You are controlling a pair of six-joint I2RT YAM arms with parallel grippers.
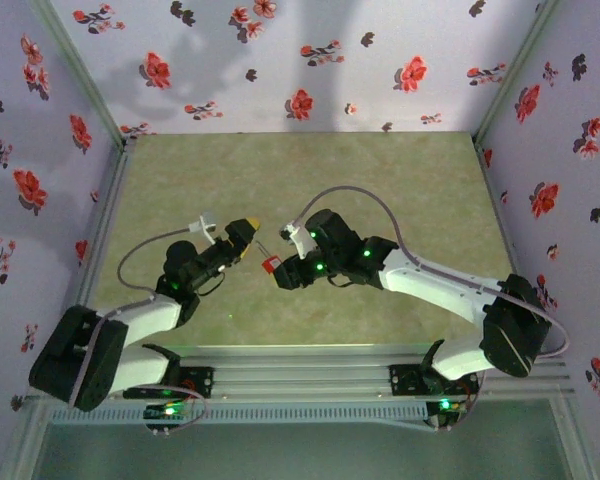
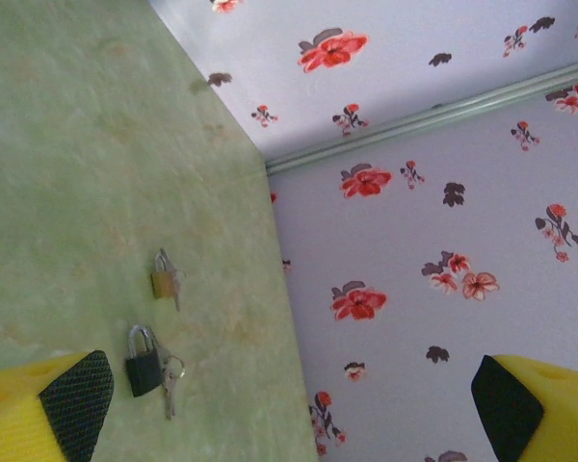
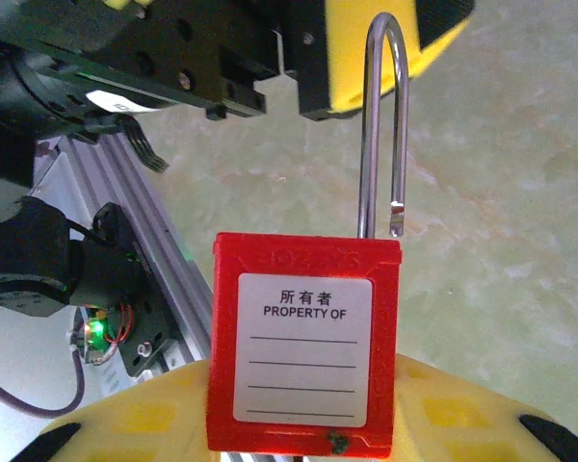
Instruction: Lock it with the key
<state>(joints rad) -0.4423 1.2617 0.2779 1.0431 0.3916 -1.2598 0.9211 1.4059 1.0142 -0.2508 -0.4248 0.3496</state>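
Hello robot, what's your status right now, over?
Left gripper open, empty. Right gripper shut on red padlock, shackle unlatched. Black padlock and brass padlock, keys attached, lie on table.

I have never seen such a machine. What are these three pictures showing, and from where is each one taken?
Two robot arms stand at the table edge. One picture is taken from above them; the other two come from small cameras on their wrists. The left gripper is open and empty. Its camera sees a brass padlock and a black padlock, each with keys, lying on the green table. The right gripper holds a red padlock, whose shackle is open.
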